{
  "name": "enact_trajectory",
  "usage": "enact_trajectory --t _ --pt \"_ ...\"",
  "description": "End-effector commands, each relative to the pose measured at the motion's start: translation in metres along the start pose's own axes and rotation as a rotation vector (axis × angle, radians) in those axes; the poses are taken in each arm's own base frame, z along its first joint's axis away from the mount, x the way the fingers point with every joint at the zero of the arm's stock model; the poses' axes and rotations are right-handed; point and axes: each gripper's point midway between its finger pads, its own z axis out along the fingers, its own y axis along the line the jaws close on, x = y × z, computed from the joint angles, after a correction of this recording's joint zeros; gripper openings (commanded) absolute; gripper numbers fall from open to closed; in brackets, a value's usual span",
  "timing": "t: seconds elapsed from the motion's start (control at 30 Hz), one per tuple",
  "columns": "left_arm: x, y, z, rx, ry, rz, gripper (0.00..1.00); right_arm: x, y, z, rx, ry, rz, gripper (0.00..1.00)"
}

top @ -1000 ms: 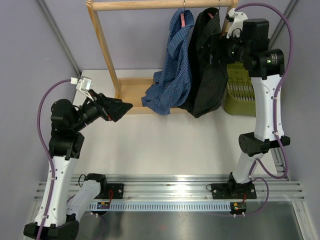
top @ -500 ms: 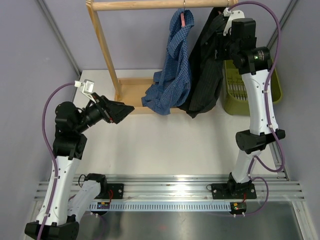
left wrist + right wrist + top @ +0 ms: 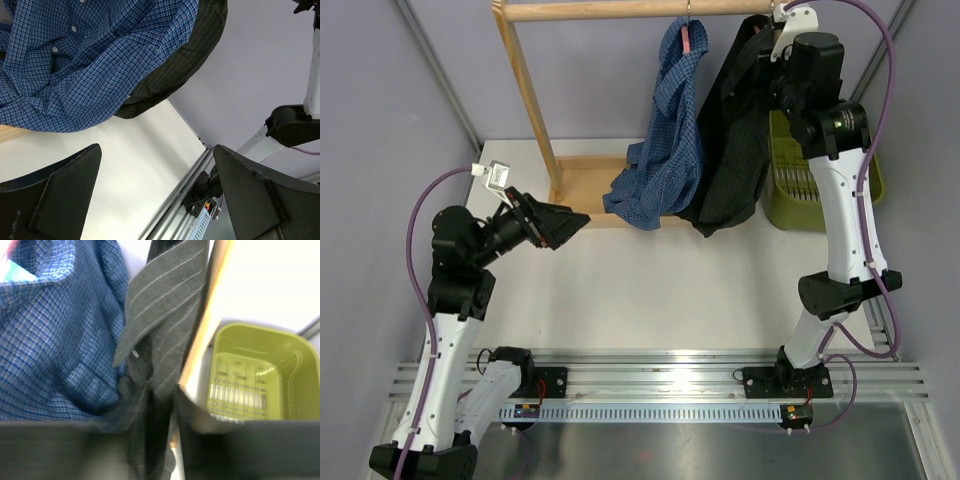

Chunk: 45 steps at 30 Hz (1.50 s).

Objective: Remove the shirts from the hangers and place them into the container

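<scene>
Since a second ago your right arm has shifted only slightly, staying close against the top of the black shirt (image 3: 730,140), right under the wooden rail (image 3: 620,10). The right gripper (image 3: 161,395) has closed down a lot too. On the wrist view the striped cloth below the collar runs straight down between the two fingers, so I'd call that a pinch on the black shirt, though the picture's pretty blurry down there.

My read is you've got your grab and the next job is working that shirt off its hanger, which I can't actually make out from here. The shirt hangs on the rail, with the bin just beside it on the right, so it's a short carry.

The left gripper (image 3: 156,150) is spread wide with nothing in it, parked low and pointed at the hem of the blue shirt (image 3: 670,130), near it but not touching. That one's on its pink hanger (image 3: 687,38), untouched.
</scene>
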Motion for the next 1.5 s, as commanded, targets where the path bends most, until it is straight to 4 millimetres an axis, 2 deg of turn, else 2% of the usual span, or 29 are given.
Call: enact_trajectory --t 0.0,0.03,0.07,0.23,0.4,0.53,0.57,0.63,0.83,0.93,1.0,1.2,1.3,1.33,1.47 --pt "0.001 -0.01 -0.001 0.052 -0.002 0.021 0.99 -0.036 0.011 -0.022 -0.058 -0.129 0.033 0.23" --pt "0.001 -0.01 -0.002 0.05 -0.003 0.023 0.99 -0.037 0.012 -0.023 -0.061 -0.131 0.036 0.14" --pt "0.001 -0.01 -0.002 0.048 -0.002 0.023 0.99 -0.036 0.012 -0.023 -0.06 -0.128 0.039 0.0" --pt "0.002 -0.009 -0.002 0.046 -0.001 0.024 0.99 -0.036 0.018 -0.029 -0.078 -0.127 0.037 0.0" --pt "0.003 -0.01 -0.003 0.049 0.001 0.023 0.99 -0.049 0.021 -0.041 -0.107 -0.196 0.023 0.0" --pt "0.004 -0.009 -0.003 0.048 -0.001 0.025 0.99 -0.065 0.02 -0.066 -0.123 -0.307 0.043 0.0" --pt "0.004 -0.009 -0.003 0.048 -0.001 0.025 0.99 -0.077 0.018 -0.073 -0.121 -0.365 0.053 0.0" --pt "0.005 -0.009 -0.004 0.048 0.0 0.026 0.99 -0.089 0.014 -0.088 -0.12 -0.448 0.065 0.0" --pt "0.005 -0.009 -0.004 0.047 -0.003 0.028 0.99 -0.112 0.01 -0.13 -0.138 -0.658 0.081 0.0" --pt "0.004 -0.01 -0.004 0.049 -0.004 0.025 0.99 -0.113 0.009 -0.125 -0.13 -0.62 0.062 0.0" --pt "0.005 -0.01 -0.004 0.049 -0.004 0.024 0.99 -0.114 0.008 -0.128 -0.128 -0.624 0.063 0.0" --pt "0.001 -0.014 -0.006 0.047 -0.011 0.041 0.99 -0.108 -0.005 -0.149 -0.086 -0.553 0.14 0.0" --pt "-0.001 -0.016 -0.006 0.046 -0.008 0.045 0.99 -0.086 -0.009 -0.157 -0.07 -0.408 0.181 0.0" --pt "-0.005 -0.018 -0.006 0.049 -0.016 0.052 0.99 -0.071 -0.009 -0.163 -0.071 -0.329 0.196 0.0" --pt "-0.01 -0.021 -0.006 0.047 -0.015 0.066 0.99 -0.036 -0.016 -0.179 -0.032 -0.193 0.246 0.0"
